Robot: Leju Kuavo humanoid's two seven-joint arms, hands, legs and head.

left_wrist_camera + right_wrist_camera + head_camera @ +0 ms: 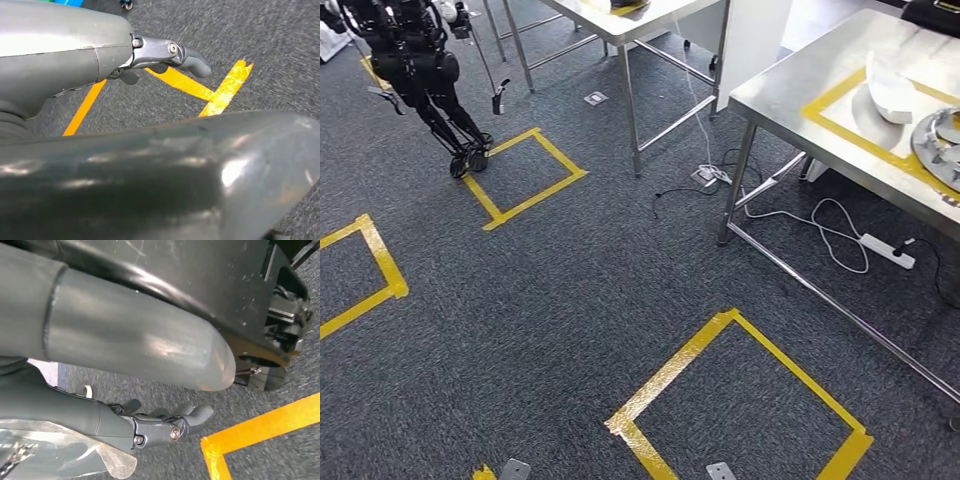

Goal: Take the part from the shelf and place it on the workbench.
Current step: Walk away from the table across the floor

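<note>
Carpet (pixel 546 300) in dark grey spreads below the head view, marked with yellow tape squares (pixel 671 367). At the right stands a steel table (pixel 788 95) with a yellow tape outline (pixel 833 92) on its top. The white part (pixel 890 90), curved and pale, lies on the table inside that outline, and a grey ring-shaped piece (pixel 935 145) sits just beside it at the picture's edge. A white power strip (pixel 886 250) and loose cables lie on the floor under the table. A 2nd table (pixel 637 25) stands farther back, and a black two-legged robot (pixel 418 60) stands at the far left.

The left hand (pixel 158 55) hangs over the carpet near a strip of tape, its fingers (pixel 194 62) stretched out straight and apart from the thumb, with nothing between them.

The right hand (pixel 151 427) also hangs above the carpet, close to a tape corner, its fingers (pixel 200 414) lightly curved. A pale shiny piece (pixel 56 455) lies against the hand; I cannot tell what it is, or whether the fingers grip it.
</note>
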